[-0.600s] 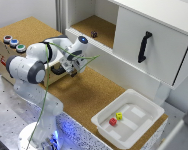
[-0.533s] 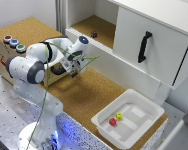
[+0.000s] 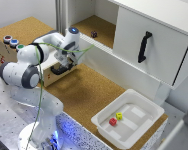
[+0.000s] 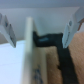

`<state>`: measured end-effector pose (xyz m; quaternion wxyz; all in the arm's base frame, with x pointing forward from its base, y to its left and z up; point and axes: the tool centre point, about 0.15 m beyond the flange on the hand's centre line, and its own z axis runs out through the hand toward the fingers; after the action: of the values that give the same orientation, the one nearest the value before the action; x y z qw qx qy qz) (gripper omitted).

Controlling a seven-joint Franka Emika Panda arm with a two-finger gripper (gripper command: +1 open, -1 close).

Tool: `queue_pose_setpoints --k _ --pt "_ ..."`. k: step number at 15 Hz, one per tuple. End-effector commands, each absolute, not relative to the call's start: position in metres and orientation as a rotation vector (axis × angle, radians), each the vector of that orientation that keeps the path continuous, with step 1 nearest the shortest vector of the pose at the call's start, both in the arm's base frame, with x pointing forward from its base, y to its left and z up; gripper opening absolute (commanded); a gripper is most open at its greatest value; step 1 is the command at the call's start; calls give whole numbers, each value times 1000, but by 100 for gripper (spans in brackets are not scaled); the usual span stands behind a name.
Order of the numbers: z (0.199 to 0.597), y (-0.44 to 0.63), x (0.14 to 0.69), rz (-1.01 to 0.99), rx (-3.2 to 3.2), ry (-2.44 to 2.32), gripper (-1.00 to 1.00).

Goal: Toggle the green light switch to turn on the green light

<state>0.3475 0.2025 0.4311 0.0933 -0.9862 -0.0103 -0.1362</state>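
1. Grey and blurred, the two fingers (image 4: pixel 7 29) of the gripper (image 4: pixel 41 30) stand well apart in the wrist view, spread wide with nothing held between them; a pale vertical edge and a dark shape lie in the gap beyond.
2. In the exterior view the gripper (image 3: pixel 69 60) hangs low beside the wooden box (image 3: pixel 4 50), its fingertips hard to make out against the dark handle there.
3. The white arm (image 3: pixel 29 62) bends over from its base at the exterior view's left, with a thin green cable (image 3: pixel 69 49) looping along it.
4. The green light switch (image 3: pixel 20 48) sits on top of the wooden box, nearest the arm, well apart from the gripper.
5. Beside it in a row are the blue button (image 3: pixel 13 43) and the dark red button (image 3: pixel 7 38).
6. The cork tabletop (image 3: pixel 89 92) stretches toward the exterior view's right, where a white tray (image 3: pixel 106 129) holds a red piece (image 3: pixel 113 121) and a yellow piece (image 3: pixel 119 116) close together.
7. A white cabinet door (image 3: pixel 154 45) with a black handle (image 3: pixel 143 46) stands behind.
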Motion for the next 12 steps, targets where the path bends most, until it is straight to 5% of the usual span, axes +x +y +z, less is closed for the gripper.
queue_pose_setpoints --k 1,12 --pt "510 278 303 -632 -3082 -155 100" --pt "526 444 247 -57 -2844 -1231 100"
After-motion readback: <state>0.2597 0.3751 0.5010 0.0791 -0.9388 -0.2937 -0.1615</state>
